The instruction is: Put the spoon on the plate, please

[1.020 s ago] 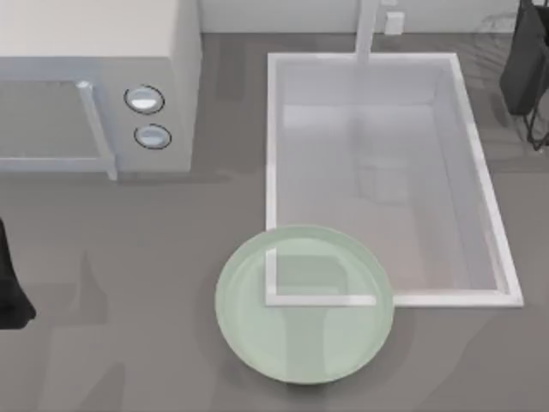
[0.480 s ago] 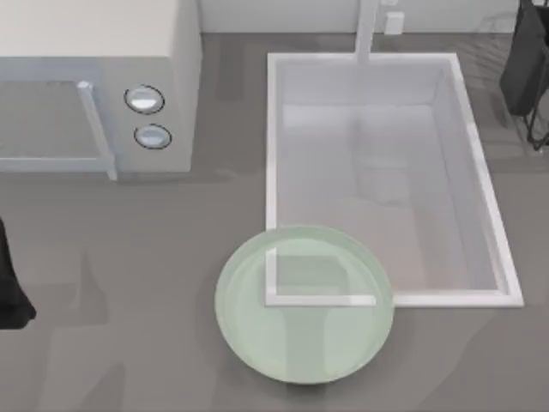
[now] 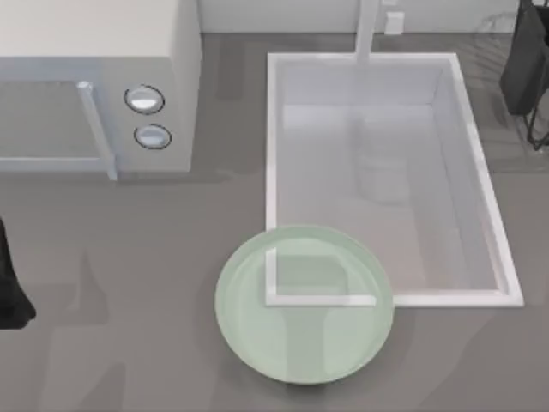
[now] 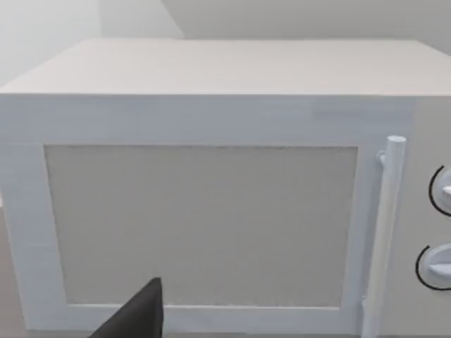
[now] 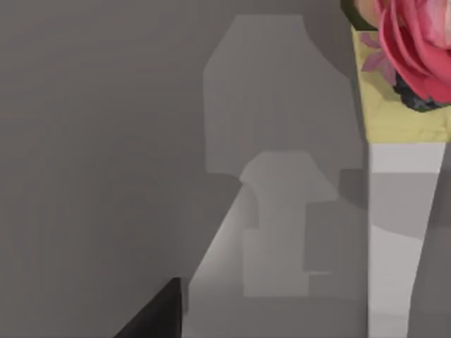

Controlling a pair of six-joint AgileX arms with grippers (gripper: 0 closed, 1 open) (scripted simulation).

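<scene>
Near the table's front centre sits the plate [image 3: 304, 303], pale green, its far edge overlapping the front-left corner of the sink [image 3: 506, 275]. Vs the earlier top views: no change, plate, arms and everything else sit at the same spots.

Spoon: can't place it on the table from these pics.

Counts: 1 plate, 1 sink, 1 microwave [image 3: 94, 51] w/ 2 round knobs [image 3: 144, 99], 1 upright door handle [image 4: 386, 232].

Left arm [image 3: 10, 287] is parked at the table's left edge, mid-front; its wrist cam faces the microwave door, w/ a dark bit of finger [image 4: 137, 317] at the frame edge. Whether its gripper is apart or together, can't tell. Right arm [image 3: 525, 60] is parked at the far right, beside the sink's back corner; its wrist cam looks at grey surface, a white post and a pink flower [image 5: 416, 49] on a yellow block. Gripper state there also can't tell, just a dark sliver [image 5: 158, 313].
</scene>
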